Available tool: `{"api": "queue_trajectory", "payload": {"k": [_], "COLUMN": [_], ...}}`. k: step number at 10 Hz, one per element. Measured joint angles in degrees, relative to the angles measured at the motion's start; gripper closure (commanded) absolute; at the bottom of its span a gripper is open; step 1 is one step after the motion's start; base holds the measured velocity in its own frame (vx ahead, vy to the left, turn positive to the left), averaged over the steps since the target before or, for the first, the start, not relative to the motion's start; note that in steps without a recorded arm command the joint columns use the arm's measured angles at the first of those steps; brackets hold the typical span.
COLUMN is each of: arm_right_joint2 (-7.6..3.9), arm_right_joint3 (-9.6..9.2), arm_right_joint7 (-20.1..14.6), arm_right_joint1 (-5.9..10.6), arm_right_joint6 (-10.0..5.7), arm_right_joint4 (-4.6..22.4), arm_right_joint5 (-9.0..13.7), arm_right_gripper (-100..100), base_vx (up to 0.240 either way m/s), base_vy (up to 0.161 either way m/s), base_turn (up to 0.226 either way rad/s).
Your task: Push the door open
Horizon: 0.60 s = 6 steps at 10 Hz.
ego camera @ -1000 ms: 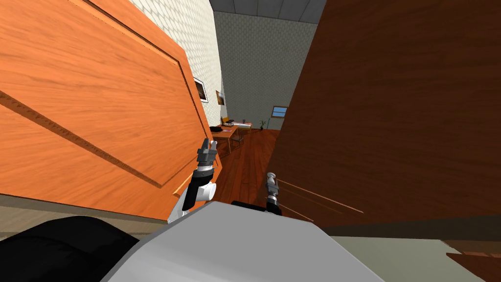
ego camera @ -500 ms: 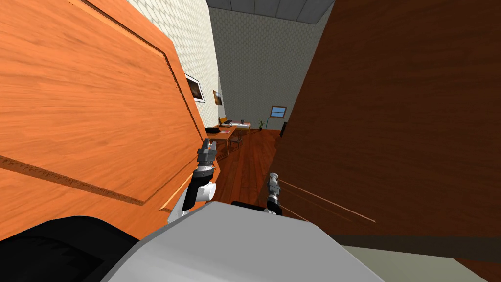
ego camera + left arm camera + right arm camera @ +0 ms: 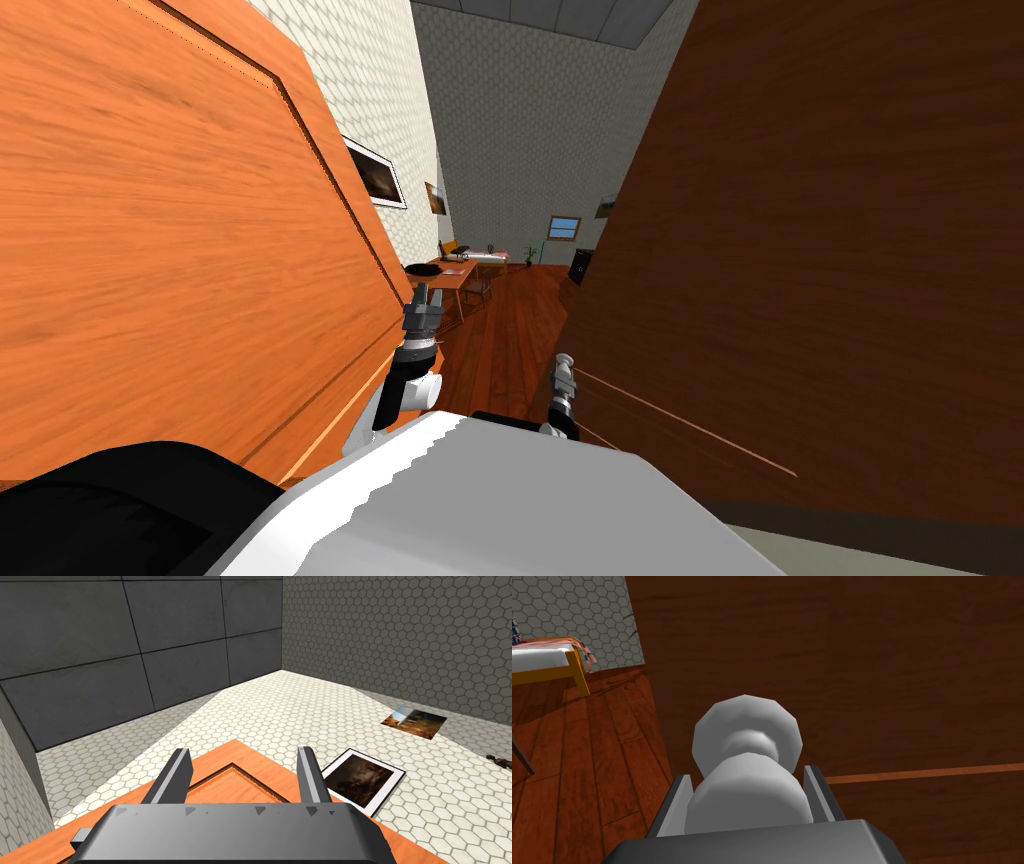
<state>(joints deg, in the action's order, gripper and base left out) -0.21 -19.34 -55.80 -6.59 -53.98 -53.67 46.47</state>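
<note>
My right claw is pinching the pale grey round knob on the dark brown wooden door. My left claw is spread, over the corner of the orange wooden panel.

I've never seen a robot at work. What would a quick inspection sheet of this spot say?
Surface: wooden floor between the doors.
Job's things: dark brown door with white knob.
Clutter: nothing seen.
Grippers: right gripper shut on the knob; left gripper open, by the orange door.
Cables: nothing seen.
Surroundings: table, framed picture, window.
</note>
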Motion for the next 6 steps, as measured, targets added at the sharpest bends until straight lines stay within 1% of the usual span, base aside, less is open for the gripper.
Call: {"api": "queue_trajectory", "payload": {"k": [1,2,3,4,5,6], "arm_right_joint2": [-0.24,-0.37,-0.42,-0.73,-0.89,-1.15], "arm_right_joint3": [0.2,0.42,0.73,1.06,1.54,2.0], "arm_right_joint7": [-0.05,0.15,0.13,0.35,0.38,0.42], "arm_right_joint1": [-0.04,-0.41,0.03,-0.32,0.27,0.2], "arm_right_joint6": [-0.03,0.15,-0.06,0.06,-0.07,-0.18], "arm_right_joint4": [0.15,-0.02,0.68,-0.08,0.4,0.31], "arm_right_joint5": [0.15,0.33,0.48,0.67,0.91,1.15], "arm_right_gripper": [100,100,100,100,100,100], "base_vx": [0.195,0.191,0.17,0.179,0.219,0.217], "base_vy": [0.007,-0.015,-0.013,-0.011,-0.007,-0.007], "base_turn": [-0.038,-0.043,-0.014,-0.057,-0.044,-0.05]}}
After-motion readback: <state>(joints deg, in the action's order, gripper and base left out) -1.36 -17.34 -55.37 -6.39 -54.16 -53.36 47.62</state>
